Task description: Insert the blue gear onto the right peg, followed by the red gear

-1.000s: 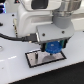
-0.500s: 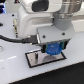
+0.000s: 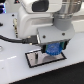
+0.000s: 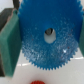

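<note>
In the wrist view the blue gear (image 4: 49, 37) fills the frame, clamped between the fingers (image 4: 9, 42) of the gripper (image 3: 53, 49), its centre hole showing something pale and dark behind; whether that is the right peg I cannot tell. A sliver of the red gear (image 4: 36, 81) shows beyond. In the exterior view the gear hangs low over the grey plate (image 3: 35, 59). Judging from this, neither gear is seated yet; blue goes first
</note>
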Motion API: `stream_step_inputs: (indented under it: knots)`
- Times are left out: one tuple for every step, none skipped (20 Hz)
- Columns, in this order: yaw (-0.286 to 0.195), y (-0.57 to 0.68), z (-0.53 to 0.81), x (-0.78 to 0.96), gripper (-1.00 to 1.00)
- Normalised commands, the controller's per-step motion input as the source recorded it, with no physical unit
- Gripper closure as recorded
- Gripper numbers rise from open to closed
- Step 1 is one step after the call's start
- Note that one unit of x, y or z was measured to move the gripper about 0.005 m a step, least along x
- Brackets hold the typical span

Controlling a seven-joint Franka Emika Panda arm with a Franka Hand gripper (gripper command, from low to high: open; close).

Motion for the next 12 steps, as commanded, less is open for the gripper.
stream_step_inputs:
  knots:
    - [0.0,-0.05,0.28,-0.08,1.0]
    - [0.0,-0.07,0.23,-0.06,1.0]
    - [0.0,-0.06,0.13,-0.04,1.0]
    - [0.0,-0.01,0.0,0.0,1.0]
    - [0.0,0.02,-0.29,0.15,1.0]
    - [0.0,0.0,-0.22,0.21,1.0]
    - [0.0,0.0,-0.08,0.21,1.0]
    - [0.0,0.0,-0.08,0.22,1.0]
    - [0.0,0.0,-0.08,0.22,1.0]
    - [0.0,0.0,-0.12,0.24,1.0]
    - [0.0,-0.01,-0.19,0.24,1.0]
    - [0.0,-0.01,-0.24,0.23,1.0]
